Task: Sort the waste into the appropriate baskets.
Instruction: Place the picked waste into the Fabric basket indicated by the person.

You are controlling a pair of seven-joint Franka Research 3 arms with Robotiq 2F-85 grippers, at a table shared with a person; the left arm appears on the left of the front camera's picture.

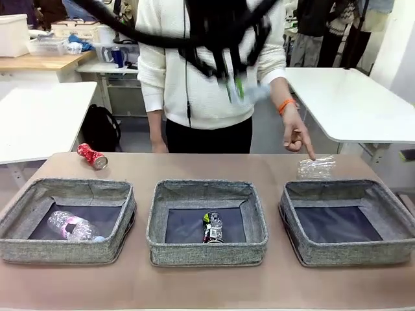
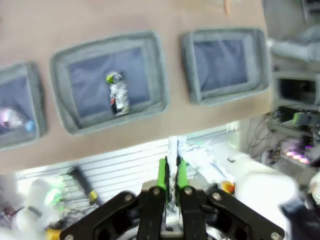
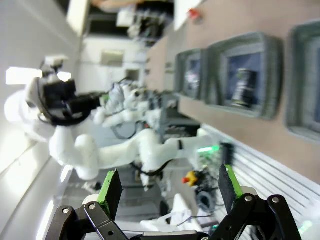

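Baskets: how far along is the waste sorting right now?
Done: a clear bottle lies in the left basket, a dark can in the middle basket. In hand: the left end effector is shut on a white paper wad. Left: the red can and the clear cup, both on the table, the cup behind the right basket.

Brown surface (image 1: 207,288), three grey woven baskets in a row on the near half, left basket (image 1: 65,250), middle basket (image 1: 207,254), right basket (image 1: 350,255), red can (image 1: 92,156) on its side at far left, clear plastic cup (image 1: 316,168) just behind right basket.
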